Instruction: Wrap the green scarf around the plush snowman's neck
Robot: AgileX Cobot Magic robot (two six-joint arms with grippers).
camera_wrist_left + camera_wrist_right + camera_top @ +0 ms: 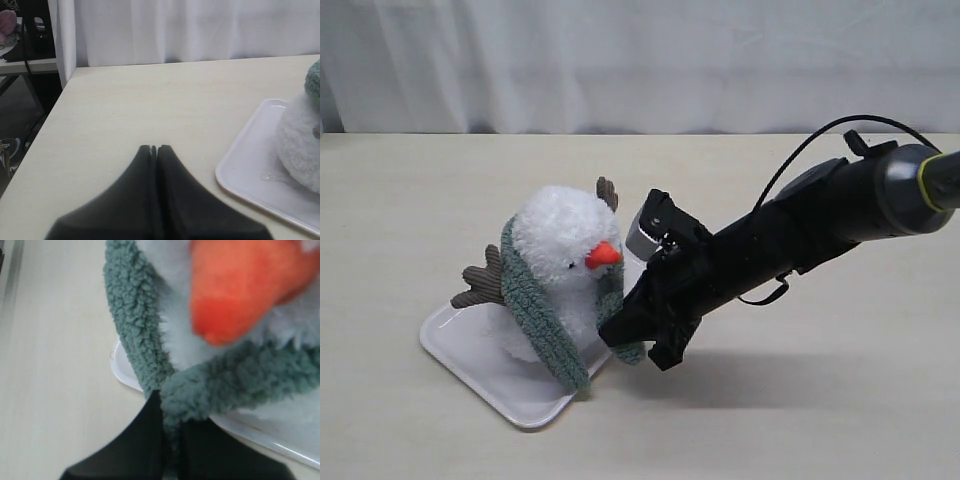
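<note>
The table (pixel 820 400) carries a white tray (pixel 480 365) at 8 o'clock from the centre of the exterior view. The plush snowman (pixel 560 235) sits on this tray. The green scarf (pixel 545 320) passes behind its neck; one end hangs down the front toward 6 o'clock.

Step in hand, as judged: closing the wrap at the front. The next move calls for letting go of the gripped end where it is, without tipping the toy.

The right pincer (pixel 172 440), reaching in from 3 o'clock, is clenched on the other scarf end just below the nose. The left pincer (pixel 154 150) is clenched on nothing above bare table.
</note>
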